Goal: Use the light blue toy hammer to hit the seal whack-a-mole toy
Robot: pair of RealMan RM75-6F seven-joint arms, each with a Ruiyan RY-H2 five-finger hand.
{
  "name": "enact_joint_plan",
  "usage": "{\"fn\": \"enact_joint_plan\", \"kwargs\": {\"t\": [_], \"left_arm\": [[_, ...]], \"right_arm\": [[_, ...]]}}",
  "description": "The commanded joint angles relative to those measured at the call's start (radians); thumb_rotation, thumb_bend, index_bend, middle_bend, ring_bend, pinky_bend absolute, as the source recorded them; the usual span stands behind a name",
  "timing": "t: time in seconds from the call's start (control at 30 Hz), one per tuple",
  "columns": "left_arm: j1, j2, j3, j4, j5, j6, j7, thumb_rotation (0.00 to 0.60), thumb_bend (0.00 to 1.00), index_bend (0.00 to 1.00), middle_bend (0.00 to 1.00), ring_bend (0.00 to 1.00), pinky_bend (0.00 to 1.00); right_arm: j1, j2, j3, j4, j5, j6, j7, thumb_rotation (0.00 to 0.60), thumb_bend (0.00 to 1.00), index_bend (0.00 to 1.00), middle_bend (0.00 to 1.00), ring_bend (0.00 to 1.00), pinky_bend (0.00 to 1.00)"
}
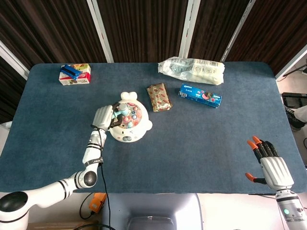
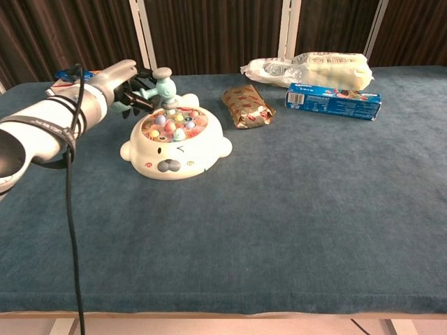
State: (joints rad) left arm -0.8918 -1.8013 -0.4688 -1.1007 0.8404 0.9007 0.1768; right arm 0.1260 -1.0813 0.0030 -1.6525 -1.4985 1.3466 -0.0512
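Table (image 1: 201, 143) is covered in dark blue felt-like cloth. Along the back there's a crinkly clear bag (image 1: 192, 70) of pale stuff, a long blue box (image 1: 200, 96) just in front of it, and a small brown patterned packet (image 1: 159, 97) sitting right beside the seal toy's upper right. A little carton (image 1: 75, 74) with something blue on top is off in the far left corner, well apart from everything. None of it blocks the toy.

The seal toy (image 1: 126, 123) is a rounded white plastic thing mid-left on the table, with flippers, a painted face and a round top full of pastel pegs. The left hand (image 1: 104, 118) is wrapped around the hammer (image 2: 162, 86), light blue plastic with a stubby barrel head, held over the pegs at the toy's back-left edge. Can't tell if the head is actually touching.

Right hand (image 1: 271, 165) hangs at the table's near right corner, orange-tipped fingers spread, holding nothing.
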Motion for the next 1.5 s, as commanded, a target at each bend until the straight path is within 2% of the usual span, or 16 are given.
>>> {"fn": "enact_joint_plan", "kwargs": {"t": [0.03, 0.4, 0.7, 1.13, 1.37, 1.5], "left_arm": [[-0.041, -0.036, -0.018, 0.054, -0.035, -0.016, 0.024, 0.600, 0.84, 0.74, 0.99, 0.95, 1.00], [-0.071, -0.051, -0.025, 0.121, -0.090, -0.038, 0.049, 0.600, 0.84, 0.74, 0.99, 0.95, 1.00], [-0.040, -0.028, 0.010, 0.062, -0.084, -0.021, 0.050, 0.600, 0.84, 0.74, 0.99, 0.95, 1.00], [-0.026, -0.039, 0.044, 0.092, -0.091, -0.053, 0.037, 0.600, 0.84, 0.74, 0.99, 0.95, 1.00], [-0.027, -0.041, 0.043, 0.097, -0.084, -0.056, 0.025, 0.600, 0.84, 0.74, 0.99, 0.95, 1.00], [-0.028, -0.024, 0.018, 0.076, -0.064, -0.034, -0.006, 0.600, 0.84, 0.74, 0.99, 0.95, 1.00]], "right_arm": [[-0.001, 0.006, -0.001, 0.002, -0.002, 0.000, 0.012, 0.600, 0.29, 0.00, 0.00, 0.00, 0.00], [-0.006, 0.016, -0.005, 0.005, -0.015, 0.010, 0.035, 0.600, 0.29, 0.00, 0.00, 0.00, 0.00], [-0.004, 0.011, -0.006, 0.002, -0.018, 0.006, 0.024, 0.600, 0.29, 0.00, 0.00, 0.00, 0.00], [-0.003, 0.010, -0.003, 0.005, -0.014, 0.005, 0.024, 0.600, 0.29, 0.00, 0.00, 0.00, 0.00], [-0.003, 0.009, -0.002, 0.005, -0.013, 0.006, 0.023, 0.600, 0.29, 0.00, 0.00, 0.00, 0.00], [-0.004, 0.010, -0.002, 0.005, -0.012, 0.006, 0.025, 0.600, 0.29, 0.00, 0.00, 0.00, 0.00]]}}
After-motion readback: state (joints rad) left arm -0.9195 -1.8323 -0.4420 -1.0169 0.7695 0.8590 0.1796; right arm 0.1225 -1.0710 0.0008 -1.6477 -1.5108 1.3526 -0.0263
